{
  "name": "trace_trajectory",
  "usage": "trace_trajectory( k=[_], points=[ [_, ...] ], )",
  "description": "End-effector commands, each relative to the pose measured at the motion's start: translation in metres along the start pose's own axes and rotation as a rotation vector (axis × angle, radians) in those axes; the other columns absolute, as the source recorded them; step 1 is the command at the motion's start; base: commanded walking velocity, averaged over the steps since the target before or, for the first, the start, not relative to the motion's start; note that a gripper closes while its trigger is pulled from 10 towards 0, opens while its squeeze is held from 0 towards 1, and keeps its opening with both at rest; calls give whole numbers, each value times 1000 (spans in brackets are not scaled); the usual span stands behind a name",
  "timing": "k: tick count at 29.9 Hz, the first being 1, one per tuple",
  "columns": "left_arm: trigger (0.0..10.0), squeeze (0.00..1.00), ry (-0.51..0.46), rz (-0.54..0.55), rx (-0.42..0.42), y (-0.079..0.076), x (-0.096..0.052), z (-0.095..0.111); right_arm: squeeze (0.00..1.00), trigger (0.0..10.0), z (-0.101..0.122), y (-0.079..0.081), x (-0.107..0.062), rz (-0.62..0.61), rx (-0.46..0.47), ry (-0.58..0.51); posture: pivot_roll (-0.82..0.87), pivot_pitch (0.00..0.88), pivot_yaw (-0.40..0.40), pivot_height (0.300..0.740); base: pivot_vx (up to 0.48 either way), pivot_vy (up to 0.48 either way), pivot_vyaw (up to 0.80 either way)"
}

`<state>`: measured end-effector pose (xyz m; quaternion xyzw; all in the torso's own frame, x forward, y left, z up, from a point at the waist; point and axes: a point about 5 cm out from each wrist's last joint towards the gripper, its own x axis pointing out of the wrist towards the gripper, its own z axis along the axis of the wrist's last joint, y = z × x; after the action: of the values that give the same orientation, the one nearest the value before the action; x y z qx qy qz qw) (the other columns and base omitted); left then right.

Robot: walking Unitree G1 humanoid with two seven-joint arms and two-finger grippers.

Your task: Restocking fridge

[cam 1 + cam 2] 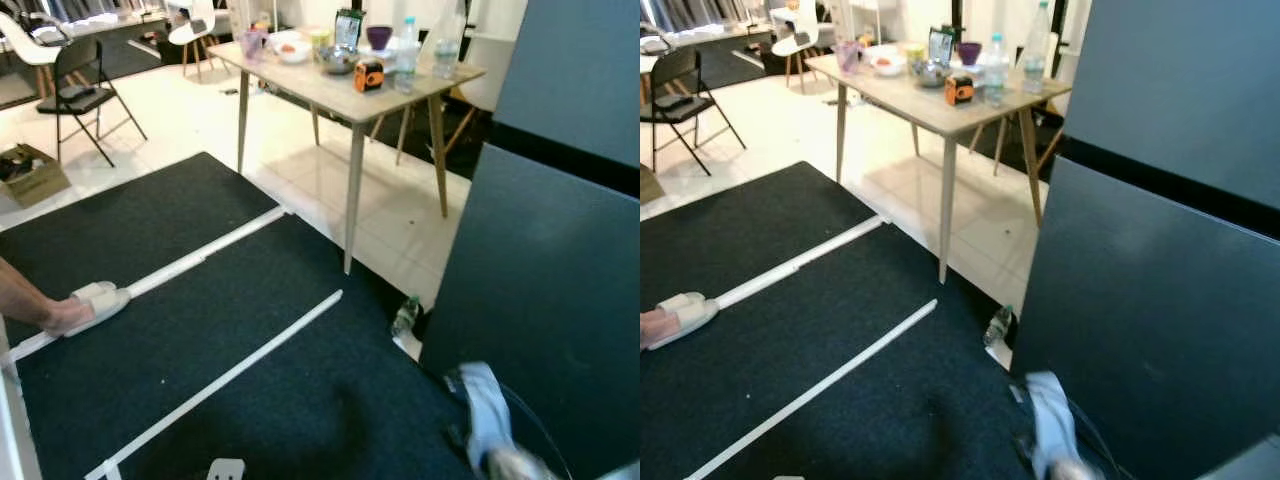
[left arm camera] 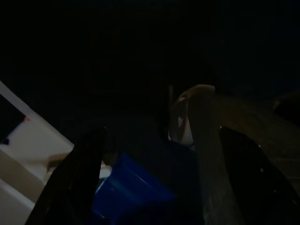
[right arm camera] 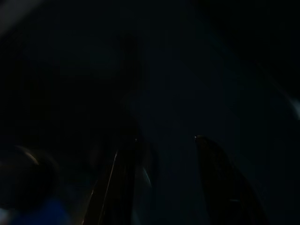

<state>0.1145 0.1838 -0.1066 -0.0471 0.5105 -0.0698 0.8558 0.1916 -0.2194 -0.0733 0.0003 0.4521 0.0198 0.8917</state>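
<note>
The fridge (image 1: 560, 300) is a tall dark grey-blue cabinet on the right, with its doors closed. A wooden table (image 1: 330, 95) behind it carries bottles (image 1: 406, 52), bowls, a cup and an orange tape measure (image 1: 368, 75). A small bottle (image 1: 405, 315) lies on the floor at the fridge's near corner. The left wrist view is dark: my left gripper (image 2: 162, 130) is open, with a blue shape (image 2: 131, 192) and a pale strip beyond its fingers. My right gripper (image 3: 163, 140) is open in the dark, nothing between its fingers.
A black mat (image 1: 200, 330) with white tape lines covers the floor in front. A person's foot in a white slipper (image 1: 98, 303) rests at the left. Folding chair (image 1: 85, 95) and cardboard box (image 1: 30, 172) stand far left. A pale blurred shape (image 1: 488, 415) hangs low by the fridge.
</note>
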Motion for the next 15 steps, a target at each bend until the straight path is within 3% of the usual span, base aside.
trace_trajectory(
  k=[1,2,3,5,12,15],
  points=[
    [10000,0,54,-18,22,-4,-1,-11,0,10000,2,-2,0,-34,4,0,-10,5,12,740,0,0,0],
    [10000,0,53,-20,28,-4,-1,-9,0,10000,-17,-8,-4,-65,-1,64,-10,0,11,740,0,0,0],
    [10000,0,53,-20,28,-4,-1,-9,0,10000,-17,-8,-4,-65,-1,64,-10,0,11,740,0,0,0],
    [10000,0,49,-23,37,-5,0,-7,0,10000,-47,-16,-13,-102,-27,162,-11,0,6,740,0,0,0],
    [10000,0,56,-27,47,-7,1,-6,0,10000,-55,-21,-17,-109,-42,184,-20,0,-14,740,0,0,0],
    [10000,0,60,-32,53,-8,1,-7,0,10000,-53,-26,-18,-118,-108,204,-24,0,-23,740,0,0,765]
  ],
)
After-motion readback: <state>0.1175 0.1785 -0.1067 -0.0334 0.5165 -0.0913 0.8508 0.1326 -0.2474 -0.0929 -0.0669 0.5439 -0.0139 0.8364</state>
